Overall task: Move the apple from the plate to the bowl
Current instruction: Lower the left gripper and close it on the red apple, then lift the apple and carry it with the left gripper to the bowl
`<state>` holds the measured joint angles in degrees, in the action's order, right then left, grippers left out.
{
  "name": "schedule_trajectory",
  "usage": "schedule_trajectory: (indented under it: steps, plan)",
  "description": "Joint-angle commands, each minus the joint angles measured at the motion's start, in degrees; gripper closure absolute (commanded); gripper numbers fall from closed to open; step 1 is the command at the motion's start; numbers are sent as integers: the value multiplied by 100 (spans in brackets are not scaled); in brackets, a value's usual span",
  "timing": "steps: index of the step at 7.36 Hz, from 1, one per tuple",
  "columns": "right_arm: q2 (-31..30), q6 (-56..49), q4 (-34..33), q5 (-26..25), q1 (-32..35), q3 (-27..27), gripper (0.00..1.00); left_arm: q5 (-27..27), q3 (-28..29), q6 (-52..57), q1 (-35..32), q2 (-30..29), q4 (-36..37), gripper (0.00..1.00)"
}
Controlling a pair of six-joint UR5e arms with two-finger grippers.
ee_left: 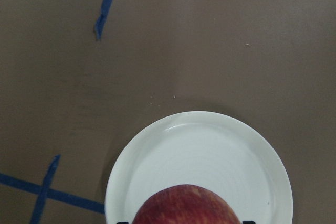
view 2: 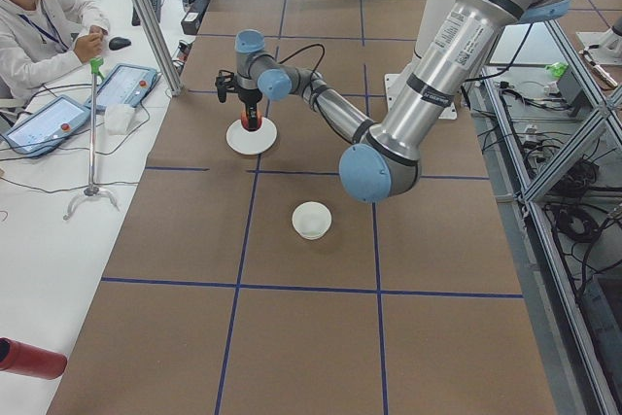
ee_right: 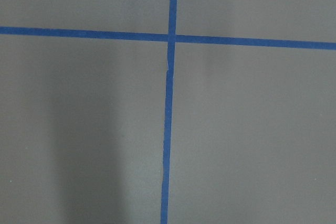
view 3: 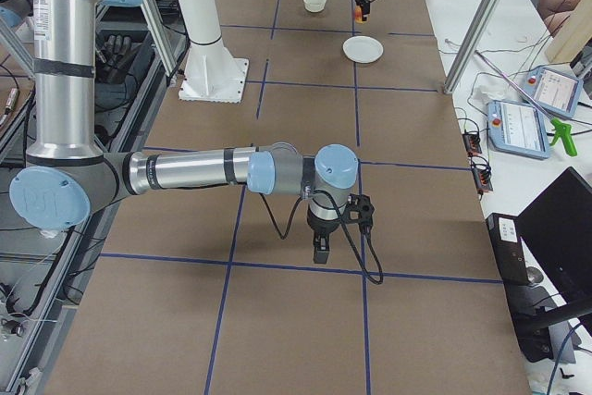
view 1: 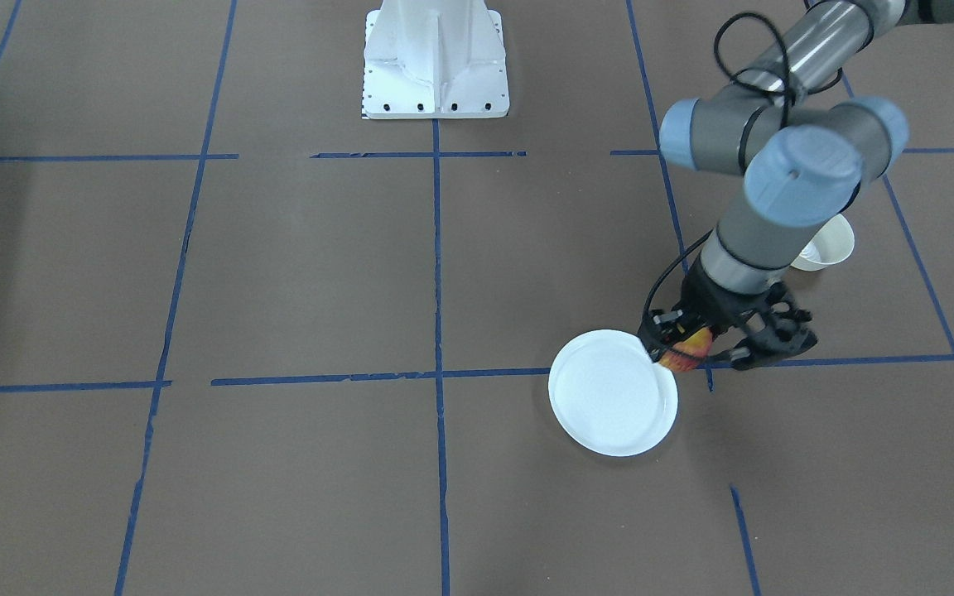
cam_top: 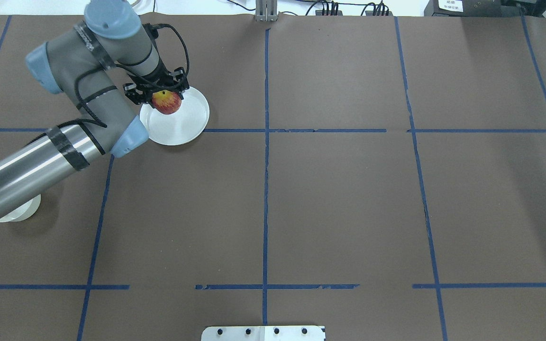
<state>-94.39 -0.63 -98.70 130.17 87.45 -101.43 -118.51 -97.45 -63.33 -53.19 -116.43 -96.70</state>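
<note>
Now left claw [cam_top: 161, 97] clamped on apple [cam_top: 167, 102] over plate [cam_top: 183, 125], bowl [view 2: 311, 221] apart, right claw [view 3: 320, 252] empty, whether open or shut unclear.

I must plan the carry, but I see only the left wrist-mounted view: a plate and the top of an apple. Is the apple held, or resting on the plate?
Observer: Held. The left pincer is shut on the apple, in the air over the edge of the plate.
Operator: Where is the bowl?
Observer: The bowl stands apart from the plate, nearer the robot and further to its left.
Operator: And the other arm?
Observer: The right pincer hangs over the table, far from both dishes.
</note>
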Motion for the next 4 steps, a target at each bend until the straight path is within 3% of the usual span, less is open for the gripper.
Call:
schedule_trajectory:
  steps: [1, 2, 3, 4]
  plan:
    - [0, 1, 0, 0, 0, 9, 0, -14, -1466, 976, -112, 1915, -84, 100]
    - [0, 1, 0, 0, 0, 9, 0, -14, -1469, 1058, -113, 2653, -860, 100]
    - [0, 1, 0, 0, 0, 9, 0, -14, -1278, 1050, -113, 3739, -2442, 100]
    - [0, 1, 0, 0, 0, 9, 0, -14, -998, 998, -113, 4333, -3616, 100]
